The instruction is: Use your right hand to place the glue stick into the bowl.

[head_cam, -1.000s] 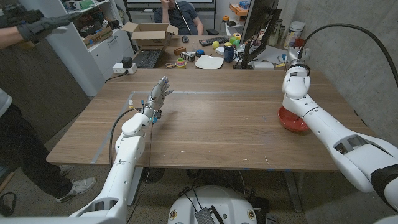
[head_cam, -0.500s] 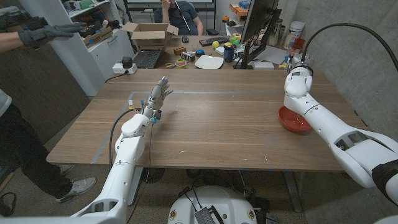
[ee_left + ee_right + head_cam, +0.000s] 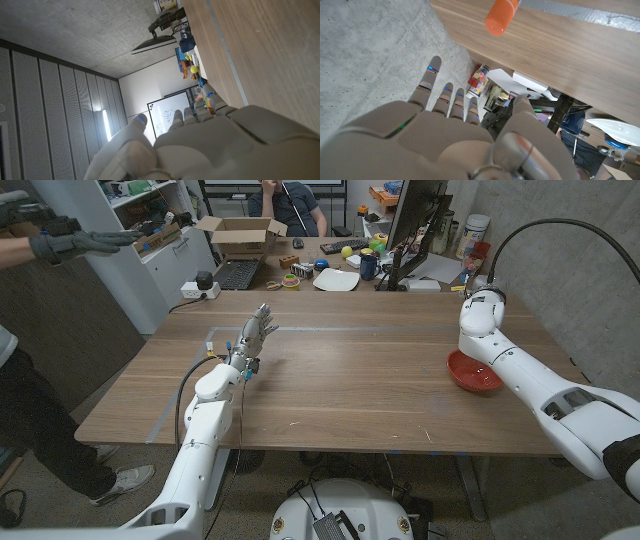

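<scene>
Two hands at one wooden table [image 3: 350, 395], seen from the head and both wrists. I am driving the right arm [image 3: 520, 378] out over the table's far right corner, above and past the red bowl [image 3: 453, 366], because that is where the wrist camera finds the glue stick [image 3: 499, 17]. The stick stands on the wood near the edge by the concrete wall, its orange end towards the camera. It is apart from the hand and well outside the bowl, so the pickup is not yet made.

The right hand [image 3: 455, 145] is spread wide. Its fingers [image 3: 432, 75] reach out straight with gaps between them, the thumb stands off to one side, and nothing is held or touched. I judge this the approach before the grasp: the hand must come nearer and close round the stick's body.

The left hand [image 3: 255, 335] hangs over the table's left half, well away from the work, fingers [image 3: 266, 315] apart and holding nothing. The bowl sits near the right edge, close to the stick, so the carry should be brief.
</scene>
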{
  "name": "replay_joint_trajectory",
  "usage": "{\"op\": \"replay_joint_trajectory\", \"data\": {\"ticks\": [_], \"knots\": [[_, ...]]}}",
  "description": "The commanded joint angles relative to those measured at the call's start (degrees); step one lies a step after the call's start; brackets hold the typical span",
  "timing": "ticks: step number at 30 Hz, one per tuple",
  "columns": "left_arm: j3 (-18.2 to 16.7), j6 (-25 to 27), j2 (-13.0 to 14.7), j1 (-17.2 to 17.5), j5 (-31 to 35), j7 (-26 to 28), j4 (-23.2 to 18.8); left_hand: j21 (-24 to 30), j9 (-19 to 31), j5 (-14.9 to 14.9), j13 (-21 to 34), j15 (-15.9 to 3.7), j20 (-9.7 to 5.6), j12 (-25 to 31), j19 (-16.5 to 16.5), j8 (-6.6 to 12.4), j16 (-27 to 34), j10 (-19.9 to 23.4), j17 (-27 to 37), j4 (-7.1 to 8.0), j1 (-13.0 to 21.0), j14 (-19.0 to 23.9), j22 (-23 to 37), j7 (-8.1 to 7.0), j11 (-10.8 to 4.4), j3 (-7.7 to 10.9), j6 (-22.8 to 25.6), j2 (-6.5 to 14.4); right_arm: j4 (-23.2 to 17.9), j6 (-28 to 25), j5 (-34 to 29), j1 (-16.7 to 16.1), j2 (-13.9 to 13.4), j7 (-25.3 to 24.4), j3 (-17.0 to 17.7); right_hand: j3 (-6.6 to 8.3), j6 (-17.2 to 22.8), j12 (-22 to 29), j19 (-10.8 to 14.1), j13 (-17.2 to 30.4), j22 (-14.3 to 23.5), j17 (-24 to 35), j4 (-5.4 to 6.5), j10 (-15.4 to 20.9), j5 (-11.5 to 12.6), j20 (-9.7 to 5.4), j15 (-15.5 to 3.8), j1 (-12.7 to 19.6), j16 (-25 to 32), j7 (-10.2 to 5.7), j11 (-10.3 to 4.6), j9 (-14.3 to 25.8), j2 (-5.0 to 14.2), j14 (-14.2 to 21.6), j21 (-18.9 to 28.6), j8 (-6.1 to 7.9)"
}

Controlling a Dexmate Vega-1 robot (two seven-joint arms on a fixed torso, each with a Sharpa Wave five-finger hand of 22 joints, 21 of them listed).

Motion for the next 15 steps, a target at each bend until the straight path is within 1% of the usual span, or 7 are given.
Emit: {"op": "replay_joint_trajectory", "data": {"ticks": [1,4,6,8,10,15], "knots": [[0.0,0.3,0.1,0.9,-0.3,0.3,-1.1,-0.2,0.2,0.1,0.3,-0.01,-0.11,0.3,0.3,-0.04,0.0,-0.1,0.3,0.10,-0.4,-0.3,0.2,0.21,0.20,-0.08,0.0,0.8,1.9,-0.6,-0.6,1.9,-0.9,6.7,-2.9,0.15,-0.3,0.1,0.4,0.3,0.2,0.1,-0.45,-0.5,0.0,0.40,0.19,0.4,0.0,-0.19,0.12,0.1,-0.53,-0.1,-0.4,0.35],[0.1,0.4,0.1,0.9,-0.2,0.4,-1.1,-0.3,0.2,0.1,0.3,0.04,-0.11,0.3,0.3,-0.05,0.0,-0.1,0.3,0.10,-0.4,-0.2,0.2,0.27,0.21,-0.08,0.0,0.8,2.5,-0.8,-0.3,2.1,-0.8,7.0,-3.1,0.13,-0.3,0.0,1.2,0.3,0.1,0.1,-0.62,-0.7,0.1,0.12,0.18,0.7,0.0,-0.19,0.01,0.1,-0.60,-0.1,-0.4,0.42],[0.1,0.4,0.2,0.9,-0.3,0.3,-1.1,-0.3,0.2,0.1,0.3,0.07,-0.09,0.3,0.3,-0.06,0.0,-0.1,0.3,0.09,-0.4,-0.3,0.2,0.21,0.21,-0.08,0.0,0.8,3.1,-0.7,-0.2,2.6,-0.8,8.3,-3.5,0.11,-0.6,-0.1,1.5,0.3,0.1,0.1,-0.74,-1.0,0.1,0.16,0.18,0.8,-0.1,-0.20,0.16,0.1,-0.63,-0.2,-0.5,0.38],[0.2,0.4,0.2,0.9,-0.2,0.4,-1.2,-0.3,0.2,0.1,0.3,0.08,-0.09,0.3,0.3,-0.06,0.0,-0.1,0.3,0.09,-0.4,-0.3,0.2,0.22,0.22,-0.09,0.0,0.8,3.3,-0.9,0.2,2.4,-0.7,7.6,-3.3,0.13,-0.7,-0.1,1.9,0.3,0.1,0.1,-0.85,-1.3,0.1,-0.07,0.18,1.0,-0.2,-0.19,0.02,0.1,-0.62,-0.3,-0.5,0.39],[0.2,0.4,0.3,0.9,-0.2,0.3,-1.1,-0.4,0.2,0.1,0.3,0.08,-0.09,0.3,0.3,-0.07,0.0,-0.1,0.3,0.09,-0.4,-0.3,0.2,0.22,0.19,-0.09,0.0,0.8,3.6,-0.8,0.1,2.7,-0.8,8.3,-3.8,0.19,-0.9,-0.1,2.5,0.3,0.1,0.1,-1.01,-1.5,0.1,-0.24,0.10,1.3,-0.2,-0.13,-0.05,0.1,-0.54,-0.3,-0.5,0.40],[0.3,0.5,0.2,0.9,-0.3,0.3,-1.2,-0.5,0.2,0.1,0.3,0.13,-0.06,0.2,0.3,-0.08,0.0,-0.2,0.3,0.09,-0.4,-0.3,0.2,0.21,0.22,-0.10,0.0,0.8,4.9,-0.8,1.0,3.4,-0.7,9.7,-4.2,0.30,-1.0,-0.1,3.0,0.3,0.1,0.1,-1.21,-1.6,0.2,-0.46,0.08,1.7,-0.2,-0.11,0.00,0.1,-0.36,-0.3,-0.6,0.45]]}}
